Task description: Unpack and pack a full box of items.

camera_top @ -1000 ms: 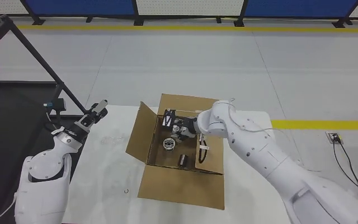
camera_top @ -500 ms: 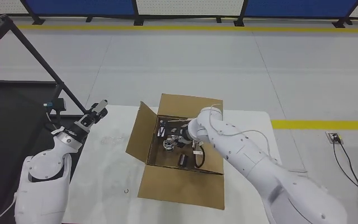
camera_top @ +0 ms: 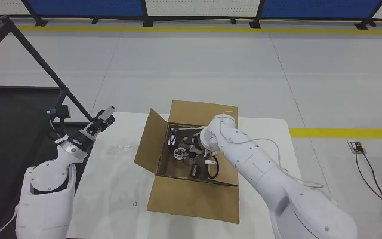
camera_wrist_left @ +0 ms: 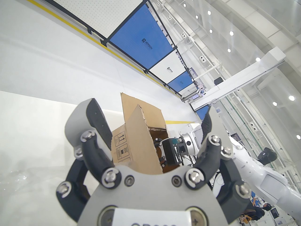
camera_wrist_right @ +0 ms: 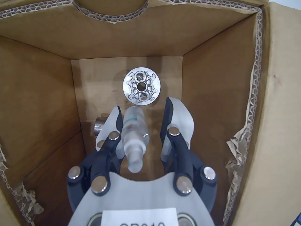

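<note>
An open cardboard box [camera_top: 191,197] stands on the white table [camera_top: 113,191]. My right gripper [camera_wrist_right: 142,111] is down inside it, open, with a clear plastic bottle [camera_wrist_right: 134,128] between its fingers, leaning on one pad and apart from the other. Just beyond the fingertips, a round metal disc [camera_wrist_right: 142,88] lies flat on the box floor, also seen as the disc [camera_top: 179,154] from above. A small metal cylinder [camera_wrist_right: 98,128] sits beside one finger. My left gripper [camera_top: 106,118] hangs open and empty over the table left of the box [camera_wrist_left: 141,128].
A black cable loop [camera_top: 213,169] hangs from my right wrist, and a dark item lies in the box. Its flaps stand up at the left and back. Crumpled clear film [camera_top: 119,147] lies on the table between my left gripper and the box. A black stand [camera_top: 42,66] rises at the left.
My right arm has swung in and sunk deeper into the box, toward the metal disc. The left arm has stayed still.
</note>
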You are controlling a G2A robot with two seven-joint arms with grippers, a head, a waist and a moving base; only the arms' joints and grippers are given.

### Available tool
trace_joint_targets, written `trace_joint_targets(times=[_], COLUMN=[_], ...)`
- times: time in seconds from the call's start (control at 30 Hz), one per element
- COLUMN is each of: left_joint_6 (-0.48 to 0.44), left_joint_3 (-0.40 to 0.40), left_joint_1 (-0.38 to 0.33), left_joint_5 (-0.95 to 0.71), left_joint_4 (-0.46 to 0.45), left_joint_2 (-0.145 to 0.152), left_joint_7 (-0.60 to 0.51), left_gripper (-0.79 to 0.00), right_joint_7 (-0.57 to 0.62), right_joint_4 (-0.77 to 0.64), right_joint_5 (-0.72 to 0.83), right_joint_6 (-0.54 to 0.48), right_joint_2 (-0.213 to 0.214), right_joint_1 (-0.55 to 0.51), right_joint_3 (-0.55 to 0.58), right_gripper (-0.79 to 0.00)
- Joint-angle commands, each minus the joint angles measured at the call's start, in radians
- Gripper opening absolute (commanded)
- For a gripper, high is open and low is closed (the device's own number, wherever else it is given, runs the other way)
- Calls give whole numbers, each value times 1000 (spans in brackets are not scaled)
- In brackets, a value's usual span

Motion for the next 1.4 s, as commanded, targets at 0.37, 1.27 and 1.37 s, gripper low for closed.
trace_joint_targets(times=[0.37, 1.27, 1.37], left_joint_6=[0, -37, -27], left_joint_3=[0, 138, 187], left_joint_1=[0, 85, 73], left_joint_5=[0, -185, -193], left_joint_4=[0, -134, -143], left_joint_2=[0, 43, 40], left_joint_7=[0, -485, -471], left_gripper=[0, 0, 0], right_joint_7=[-151, -508, -508], right_joint_4=[3, -337, -337], right_joint_5=[-46, -158, -158], right_joint_6=[-17, 13, 13], right_joint_2=[-4, 314, 314], right_joint_1=[61, -43, -43], right_joint_3=[33, 356, 356], right_gripper=[-228, 0, 0])
